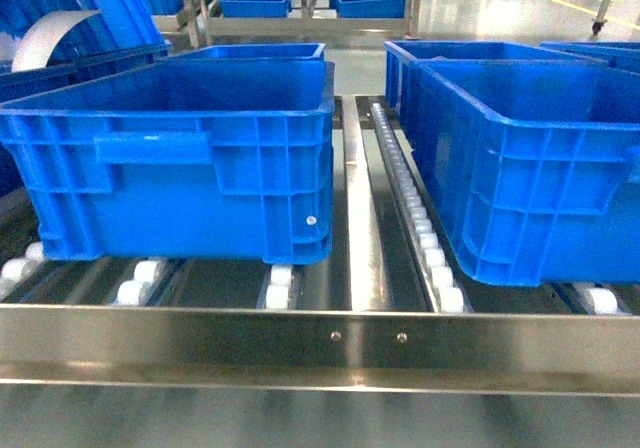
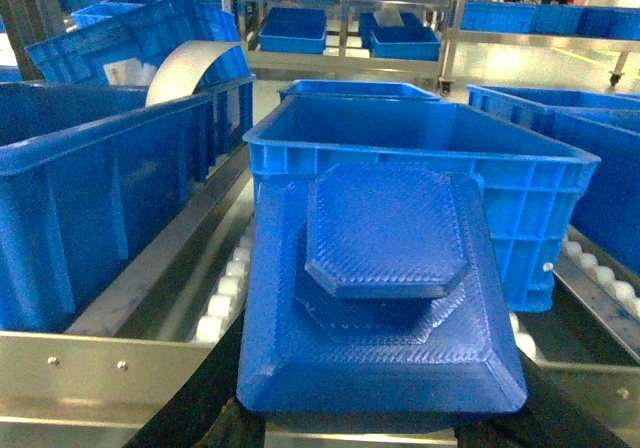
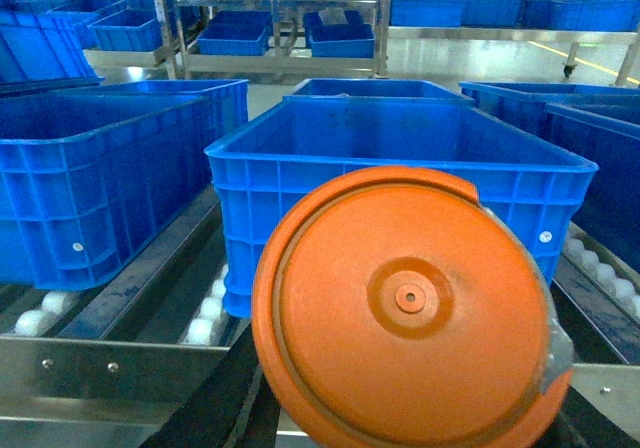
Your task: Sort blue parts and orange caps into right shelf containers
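On the roller shelf with its steel front rail (image 1: 320, 348), two large bright blue rectangular plastic crates stand side by side in the head view: the left crate (image 1: 180, 158) and the right crate (image 1: 520, 168), with a track of white rollers (image 1: 420, 218) between them. Both look empty as far as their insides show. More blue crates fill racks behind.

In the left wrist view, a flat blue textured plastic part (image 2: 380, 298), a square plate with a raised octagon on top, fills the lower frame in front of a crate (image 2: 420, 158). The left tool itself is hidden beneath it, so its grip cannot be told, though the part seems carried.

In the right wrist view, a round orange plastic cap (image 3: 405, 308) with a small centre boss sits close to the lens, before another crate (image 3: 400, 158). The right tool is likewise hidden; its grip cannot be told.

The step in hand looks like the delivery: each arm has brought a piece up to the shelf front, neither yet over a crate. The next move likely calls for lifting each piece above the thick rim, reaching forward over the open crate, and only then releasing.
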Available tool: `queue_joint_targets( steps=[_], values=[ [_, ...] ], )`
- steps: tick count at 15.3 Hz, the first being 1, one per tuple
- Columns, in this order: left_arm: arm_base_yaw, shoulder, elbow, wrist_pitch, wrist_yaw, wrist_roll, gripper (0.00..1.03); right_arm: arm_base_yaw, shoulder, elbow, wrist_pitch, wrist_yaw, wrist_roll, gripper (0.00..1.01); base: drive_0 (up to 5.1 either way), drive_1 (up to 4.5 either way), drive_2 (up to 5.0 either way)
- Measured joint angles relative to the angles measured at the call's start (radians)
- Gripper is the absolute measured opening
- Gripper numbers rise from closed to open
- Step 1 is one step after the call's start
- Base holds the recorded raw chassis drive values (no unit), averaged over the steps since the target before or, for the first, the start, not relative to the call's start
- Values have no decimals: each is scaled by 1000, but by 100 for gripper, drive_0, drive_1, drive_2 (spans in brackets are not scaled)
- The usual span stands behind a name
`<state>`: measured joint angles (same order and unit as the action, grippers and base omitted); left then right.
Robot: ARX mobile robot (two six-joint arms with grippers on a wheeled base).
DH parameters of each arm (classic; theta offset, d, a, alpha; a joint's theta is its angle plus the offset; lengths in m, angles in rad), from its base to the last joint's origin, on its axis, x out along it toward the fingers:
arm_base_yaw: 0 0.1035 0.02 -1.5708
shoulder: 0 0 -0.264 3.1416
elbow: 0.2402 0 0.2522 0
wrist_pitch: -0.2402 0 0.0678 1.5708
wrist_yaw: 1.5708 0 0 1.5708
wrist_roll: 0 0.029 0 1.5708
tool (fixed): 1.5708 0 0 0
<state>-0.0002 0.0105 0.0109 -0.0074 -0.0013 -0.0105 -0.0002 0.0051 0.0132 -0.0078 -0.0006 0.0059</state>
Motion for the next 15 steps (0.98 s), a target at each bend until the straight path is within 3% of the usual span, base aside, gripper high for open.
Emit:
queue_joint_targets(
  steps=[9,15],
  values=[
    [0,0,0,-1,2,0,41,0,0,0,-2,0,0,45,-5,428,-438],
    [0,0,0,1,1,0,41,0,0,0,2,0,0,45,0,0,0]
  ],
)
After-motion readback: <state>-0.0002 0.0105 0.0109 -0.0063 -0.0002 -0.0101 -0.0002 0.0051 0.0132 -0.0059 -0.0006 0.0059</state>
